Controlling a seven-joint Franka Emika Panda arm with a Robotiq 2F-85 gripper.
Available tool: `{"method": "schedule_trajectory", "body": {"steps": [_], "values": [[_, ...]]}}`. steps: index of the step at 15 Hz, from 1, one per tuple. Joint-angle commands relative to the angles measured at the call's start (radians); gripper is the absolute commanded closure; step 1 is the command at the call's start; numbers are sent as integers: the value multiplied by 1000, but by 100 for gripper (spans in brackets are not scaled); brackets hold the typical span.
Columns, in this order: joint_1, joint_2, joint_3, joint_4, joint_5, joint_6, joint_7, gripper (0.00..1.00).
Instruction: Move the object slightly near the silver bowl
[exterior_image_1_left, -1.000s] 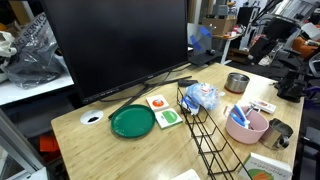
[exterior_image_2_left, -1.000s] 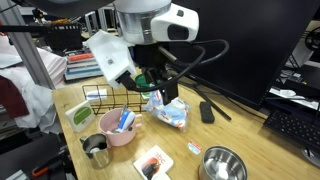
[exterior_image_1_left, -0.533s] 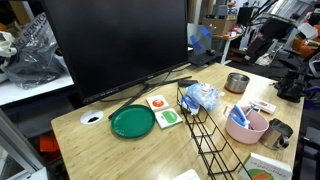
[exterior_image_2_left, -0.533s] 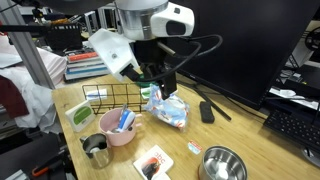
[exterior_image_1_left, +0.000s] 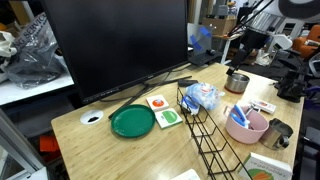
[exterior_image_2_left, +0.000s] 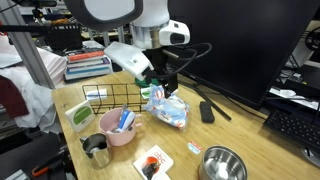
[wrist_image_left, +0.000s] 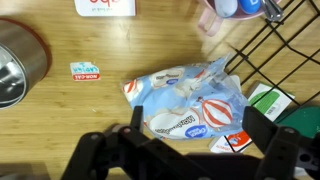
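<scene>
Over the wooden table (wrist_image_left: 60, 125) the gripper (wrist_image_left: 192, 140), spread apart, has come down toward the bag (wrist_image_left: 185, 95).

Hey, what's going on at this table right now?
A robot arm's gripper hangs open above a blue and white plastic packet lying on the wooden table, beside the black wire rack. It holds nothing. The silver bowl sits apart from the packet, so the move looks unfinished.
</scene>
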Motion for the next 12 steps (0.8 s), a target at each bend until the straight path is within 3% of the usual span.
{"method": "schedule_trajectory", "body": {"steps": [1, 12], "values": [[-17, 91, 30, 52, -37, 29, -31, 0], [-38, 251, 92, 116, -61, 48, -85, 0]]}}
